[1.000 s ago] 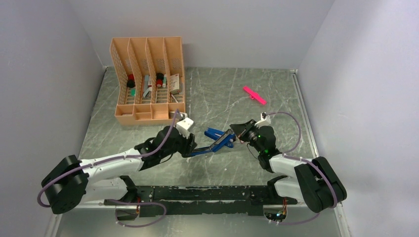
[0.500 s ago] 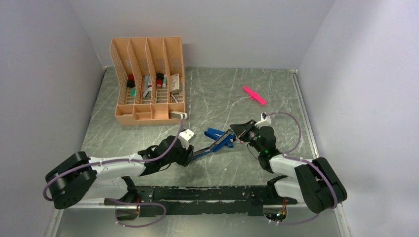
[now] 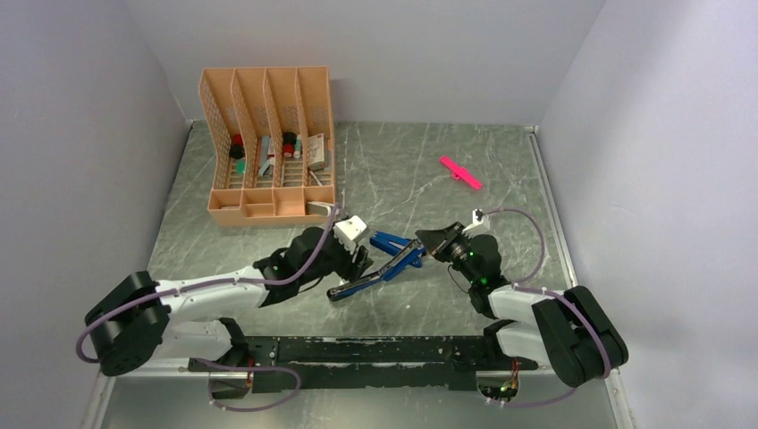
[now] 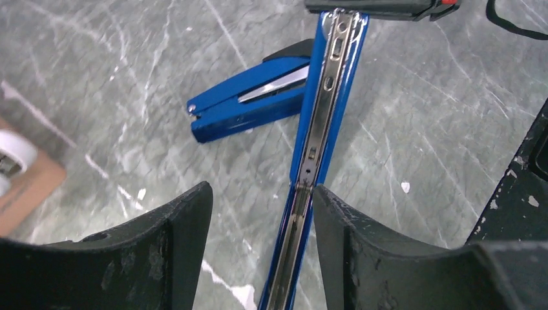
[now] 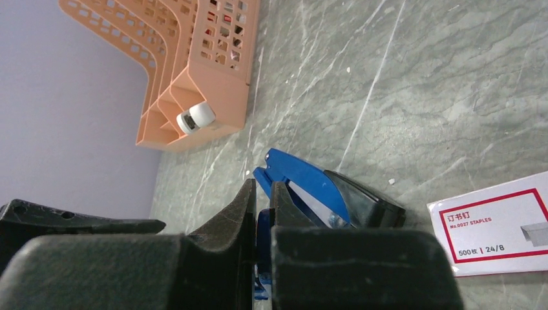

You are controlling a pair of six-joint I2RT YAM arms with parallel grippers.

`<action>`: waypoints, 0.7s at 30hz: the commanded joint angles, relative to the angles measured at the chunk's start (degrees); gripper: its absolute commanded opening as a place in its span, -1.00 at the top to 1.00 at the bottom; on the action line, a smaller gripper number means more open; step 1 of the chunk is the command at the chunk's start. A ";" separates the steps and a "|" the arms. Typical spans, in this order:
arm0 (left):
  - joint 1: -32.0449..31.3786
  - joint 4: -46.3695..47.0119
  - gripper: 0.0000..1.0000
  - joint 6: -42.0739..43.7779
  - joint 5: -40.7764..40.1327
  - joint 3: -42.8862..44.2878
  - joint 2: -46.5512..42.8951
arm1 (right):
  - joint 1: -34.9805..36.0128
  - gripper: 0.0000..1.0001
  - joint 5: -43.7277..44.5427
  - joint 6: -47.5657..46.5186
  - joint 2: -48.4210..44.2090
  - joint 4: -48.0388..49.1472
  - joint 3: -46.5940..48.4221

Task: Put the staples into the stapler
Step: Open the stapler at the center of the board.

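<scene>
**Stapler opened out, pinched at far end by right, left jaws spread around rail**

Left gripper [image 4: 258, 200]: fingers [image 4: 178, 239] are spread wide. The open magazine rail of the blue stapler [image 4: 323, 110] is passed between them lengthwise. The rail is seen right against the inner edge of the one finger, with a clear gap to the other, so nothing is pinched. A silvery channel is exposed along the rail; whether staples sit in it cannot be told.

A second blue stapler, closed, lies on the marbled table [image 4: 97, 77], outside the left jaws.

Right gripper [image 5: 263, 194]: fingers [image 5: 226, 226] are pressed almost together, and a blue part of the stapler is clamped between them. In the top view this grip is placed at the far end of the opened stapler, opposite the left gripper.

A white staple box [image 5: 497, 226] with a red border and a "STAPLES" label lies flat on the table just beside the right gripper, untouched.

Further out, an orange slotted organizer [image 5: 200, 58] stands at the far left of the table. A pink stick [image 3: 460, 172] lies well apart at the far right.
</scene>
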 commanded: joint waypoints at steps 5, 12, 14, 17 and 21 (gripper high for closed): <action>-0.43 9.85 -0.36 6.39 12.44 4.97 11.04 | -0.38 1.00 -3.04 1.59 1.36 5.02 -1.15; -1.75 11.00 -0.35 7.76 13.81 8.15 17.69 | -0.38 1.00 -3.30 1.74 1.54 5.41 -1.41; -2.28 9.90 -0.31 7.77 11.61 9.39 20.02 | -0.38 1.00 -3.45 1.83 1.67 5.59 -1.41; -3.18 9.89 -0.25 7.97 10.61 10.20 22.11 | -0.38 1.00 -3.98 1.81 1.96 6.39 -1.54; -3.50 9.09 -0.08 7.95 10.21 10.79 24.25 | -0.38 1.00 -4.46 1.72 2.15 6.59 -1.43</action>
